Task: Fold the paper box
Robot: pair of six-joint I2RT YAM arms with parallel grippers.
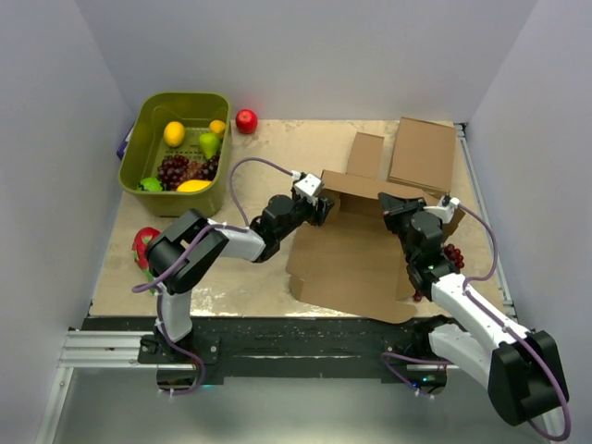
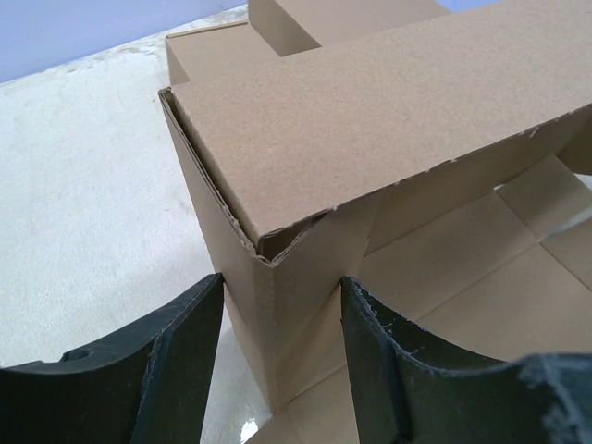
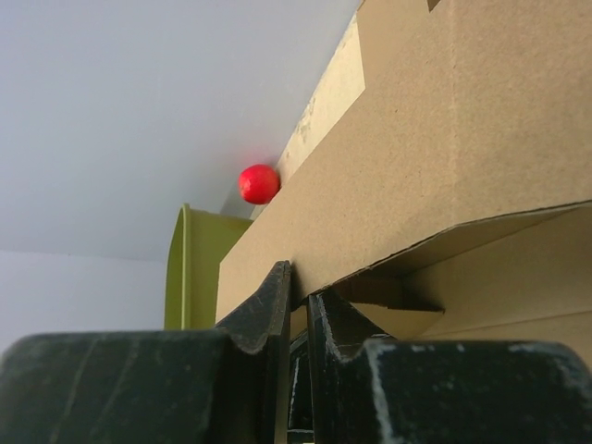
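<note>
The paper box [image 1: 347, 264] lies in the middle of the table, its base flat and its far wall folded up and doubled over. My left gripper [image 1: 324, 209] is at that wall's left end. In the left wrist view the left gripper [image 2: 282, 282] straddles the wall's upright corner, and both fingertips touch the cardboard [image 2: 370, 111]. My right gripper [image 1: 396, 209] is near the wall's middle. In the right wrist view the right gripper [image 3: 301, 277] has its fingers nearly together, pinching the edge of the folded wall [image 3: 444, 139].
A green basket [image 1: 139, 139] of fruit stands at the back left, with a red apple [image 1: 246, 121] beside it. A narrow brown box [image 1: 365, 153] and a flat brown box [image 1: 424, 153] lie behind the paper box. Dark grapes [image 1: 451, 254] lie by my right arm. A red-green object [image 1: 143, 245] lies at the left.
</note>
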